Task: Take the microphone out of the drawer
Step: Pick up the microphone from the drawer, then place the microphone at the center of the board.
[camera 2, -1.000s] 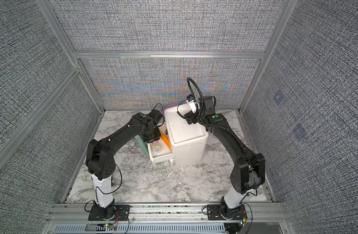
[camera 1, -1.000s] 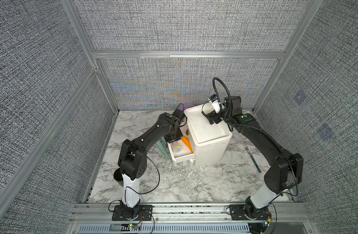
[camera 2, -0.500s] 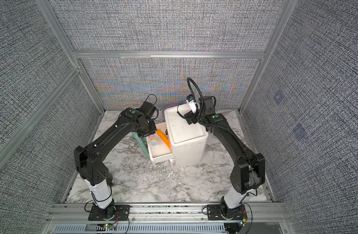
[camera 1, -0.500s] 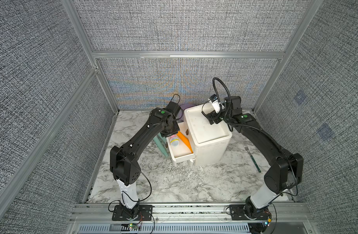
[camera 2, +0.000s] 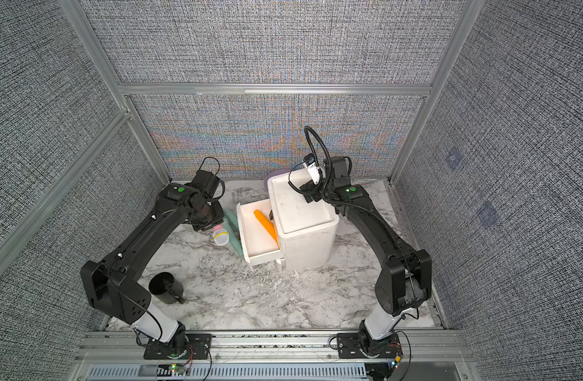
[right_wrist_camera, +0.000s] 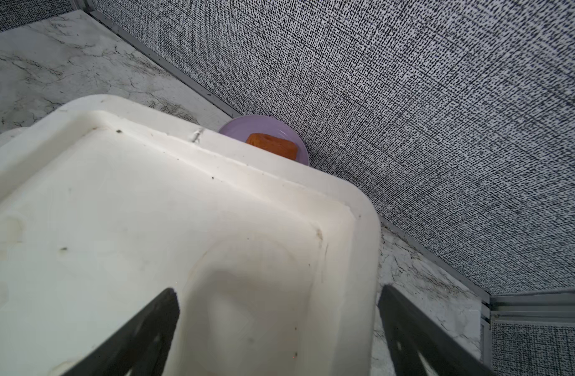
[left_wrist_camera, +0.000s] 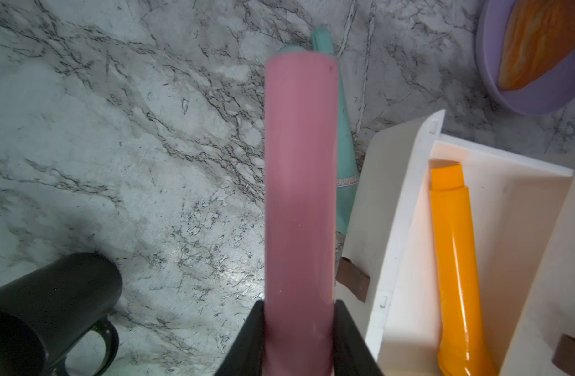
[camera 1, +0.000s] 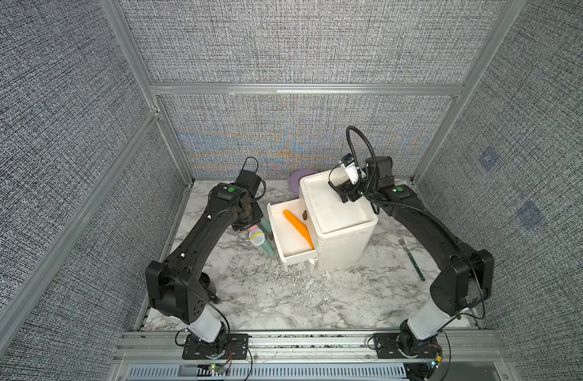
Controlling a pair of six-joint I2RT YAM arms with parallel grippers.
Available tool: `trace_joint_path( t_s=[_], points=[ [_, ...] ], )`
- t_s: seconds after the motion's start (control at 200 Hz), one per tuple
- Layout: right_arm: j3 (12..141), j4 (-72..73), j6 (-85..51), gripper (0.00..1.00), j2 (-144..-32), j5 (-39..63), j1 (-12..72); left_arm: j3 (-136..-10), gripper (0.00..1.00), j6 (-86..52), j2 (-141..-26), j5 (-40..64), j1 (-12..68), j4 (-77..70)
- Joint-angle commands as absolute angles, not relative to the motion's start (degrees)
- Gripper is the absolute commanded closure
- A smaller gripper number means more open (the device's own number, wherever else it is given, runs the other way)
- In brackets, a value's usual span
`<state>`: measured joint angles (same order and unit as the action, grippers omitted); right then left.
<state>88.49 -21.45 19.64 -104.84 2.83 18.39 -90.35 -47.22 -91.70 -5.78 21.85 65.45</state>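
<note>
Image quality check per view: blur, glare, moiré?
Left wrist: microphone handle close up and soft, glare streak on orange tube. Both top views: rainbow moiré on back wall. Right wrist: right gripper edges blurred, faint shadow on cabinet top.

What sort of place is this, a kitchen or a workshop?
Probably a robot test booth, not a kitchen: grey panels in aluminium framing wall it in, the left arm and right arm are bolted to a metal rail, and a white drawer unit stands on the marble-look table.
</note>
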Motion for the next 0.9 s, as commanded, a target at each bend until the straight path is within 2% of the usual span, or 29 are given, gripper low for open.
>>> trace_joint_path(
  t_s=[0.0,0.265,0.611,0.896],
  points=[
    [87.46,-36.61,18.95,0.02,-106.26,1.49,18.28,-87.97,1.00,-44.48,-90.67,-8.51,21.40,64.17],
    [87.45,-36.82,18.86,0.02,-106.69,1.23,18.65,-77.81,1.00,-43.75,-89.10,-8.97,21.18,55.95],
    [87.44,-36.91,18.94,0.02,-107.01,0.97,19.01,-71.40,1.00,-44.82,-96.67,-10.50,20.65,45.45],
    [87.36,-36.91,19.04,0.02,-107.13,0.88,18.98,-69.26,1.00,-45.61,-101.66,-6.32,19.34,38.82]
  ],
)
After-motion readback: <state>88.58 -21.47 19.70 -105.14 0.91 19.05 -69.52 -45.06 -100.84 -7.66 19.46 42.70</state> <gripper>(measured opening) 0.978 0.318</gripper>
